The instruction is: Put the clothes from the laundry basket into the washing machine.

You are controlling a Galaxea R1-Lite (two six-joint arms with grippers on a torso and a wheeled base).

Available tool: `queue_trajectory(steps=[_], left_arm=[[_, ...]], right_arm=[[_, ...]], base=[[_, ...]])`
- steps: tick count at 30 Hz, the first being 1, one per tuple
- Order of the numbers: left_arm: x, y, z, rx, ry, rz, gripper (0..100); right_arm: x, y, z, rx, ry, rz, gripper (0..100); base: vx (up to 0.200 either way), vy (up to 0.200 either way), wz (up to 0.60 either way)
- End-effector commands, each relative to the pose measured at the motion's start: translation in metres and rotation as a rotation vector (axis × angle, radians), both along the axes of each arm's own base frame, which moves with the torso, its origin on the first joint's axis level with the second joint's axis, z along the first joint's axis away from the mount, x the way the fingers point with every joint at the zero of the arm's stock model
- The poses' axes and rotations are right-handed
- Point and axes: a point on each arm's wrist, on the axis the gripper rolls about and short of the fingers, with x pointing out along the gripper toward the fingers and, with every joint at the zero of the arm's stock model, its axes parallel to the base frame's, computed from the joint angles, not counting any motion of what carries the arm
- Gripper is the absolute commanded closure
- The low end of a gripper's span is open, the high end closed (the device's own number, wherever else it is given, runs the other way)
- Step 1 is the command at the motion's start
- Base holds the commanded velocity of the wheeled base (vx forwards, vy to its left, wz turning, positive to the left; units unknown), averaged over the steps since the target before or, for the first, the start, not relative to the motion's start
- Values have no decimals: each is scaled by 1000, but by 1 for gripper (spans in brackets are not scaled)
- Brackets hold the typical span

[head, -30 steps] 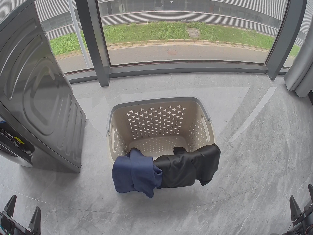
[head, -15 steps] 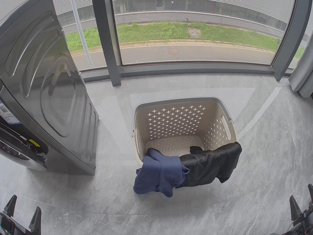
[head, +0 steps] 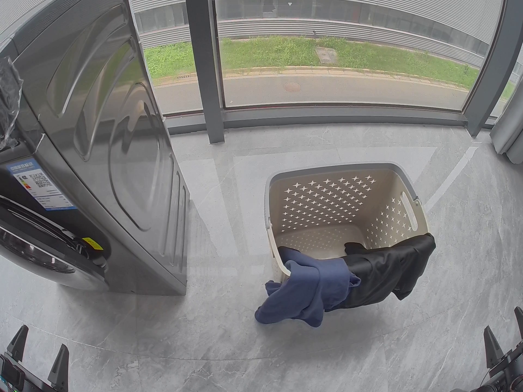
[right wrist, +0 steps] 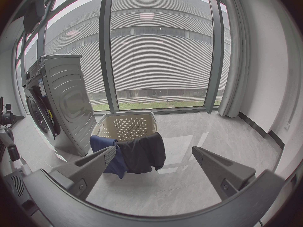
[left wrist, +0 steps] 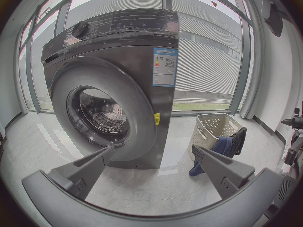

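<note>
A beige laundry basket (head: 338,202) stands on the grey floor, right of centre. Over its near rim hang a blue garment (head: 310,292) and a black garment (head: 389,270). The dark grey washing machine (head: 103,137) stands at the left, its round drum opening (left wrist: 101,114) facing the left gripper. My left gripper (head: 38,355) is low at the near left, open and empty, well short of the machine. At the near right my right gripper (head: 506,336) is open and empty too, with the basket (right wrist: 126,126) and both garments a good way ahead of it.
Tall windows with dark frames (head: 204,55) run along the far side, and a grey curtain (head: 509,132) hangs at the far right. Bare grey floor (head: 229,333) lies between the grippers, the machine and the basket.
The whole head view has shifted: the camera turned left, so the basket sits further right and more of the washing machine shows. Neither gripper changed.
</note>
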Motion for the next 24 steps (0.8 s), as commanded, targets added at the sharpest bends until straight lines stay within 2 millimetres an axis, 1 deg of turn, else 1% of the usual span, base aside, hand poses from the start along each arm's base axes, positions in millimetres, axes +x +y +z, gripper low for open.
queue_trajectory(steps=[1,12,18,24], left_arm=[[0,0,-5,1,0,1,0],[0,0,-5,2,0,1,0],[0,0,-5,4,0,1,0],[0,0,-5,2,0,1,0]], right_arm=[[0,0,-5,0,1,0,0],[0,0,-5,-2,1,1,0],[0,0,-5,-2,1,0,0],[0,0,-5,-2,1,1,0]], base=[[-200,0,0],[-200,0,0],[0,0,0],[0,200,0]])
